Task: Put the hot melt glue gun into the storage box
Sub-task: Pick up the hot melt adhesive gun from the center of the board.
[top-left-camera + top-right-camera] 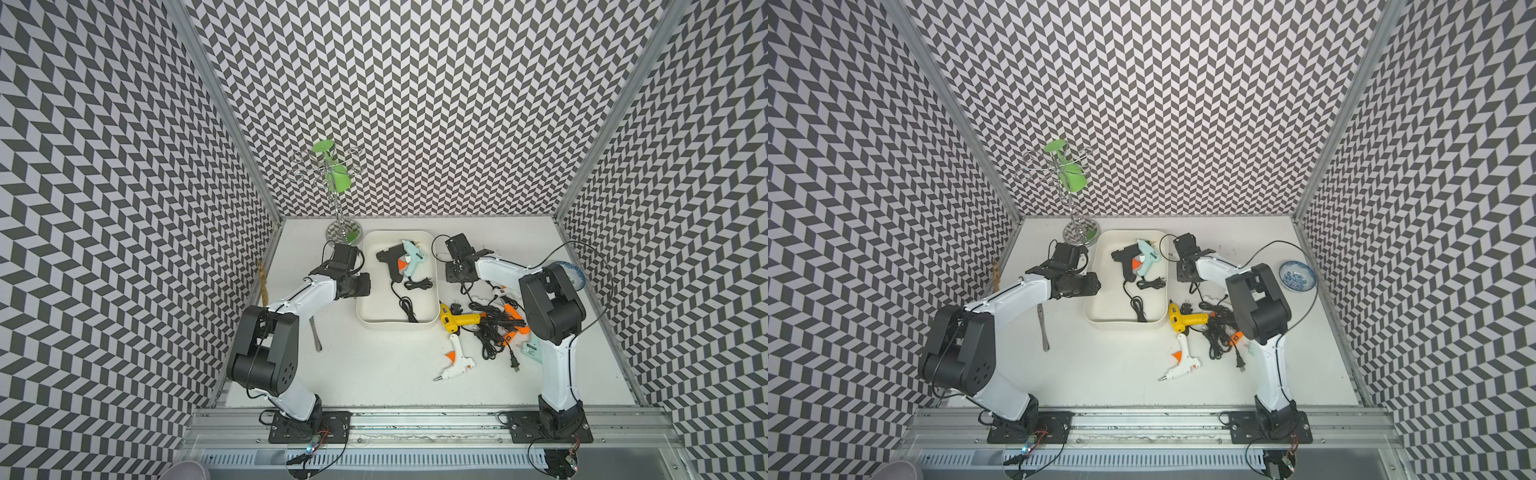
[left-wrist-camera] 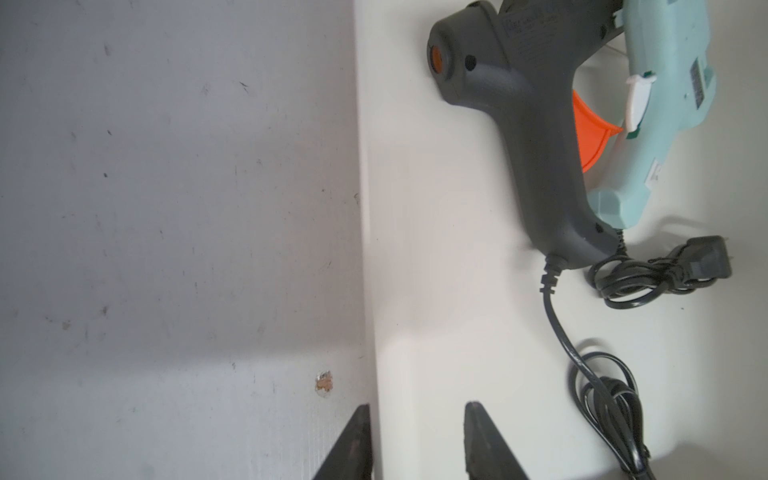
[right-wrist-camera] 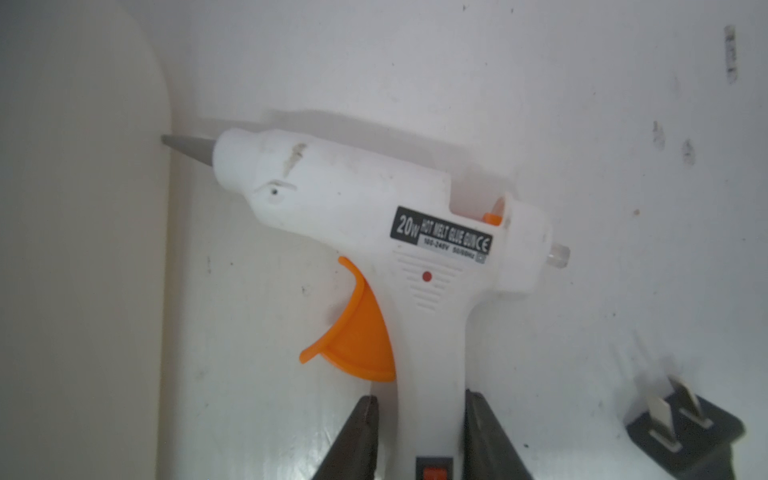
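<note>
Right claw [image 3: 419, 399] part open, astride the handle of the white 20W glue gun [image 3: 365, 199], flat on the counter [image 3: 582, 104] just right of the storage box [image 1: 390, 327], nozzle [image 3: 187, 145] touching its outer wall. Left claw [image 2: 415, 405] part open, astride the left wall. Inside, far end: black glue gun [image 1: 388, 259], pale blue glue gun [image 1: 413, 255], cords [image 1: 417, 284]; near end mostly bare. Left arm [image 1: 303, 295] and right arm [image 1: 498, 270] elbow-bent, wrists down.

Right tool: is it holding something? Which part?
The right tool straddles the handle of the white gun, very close. It does not grip yet.
</note>
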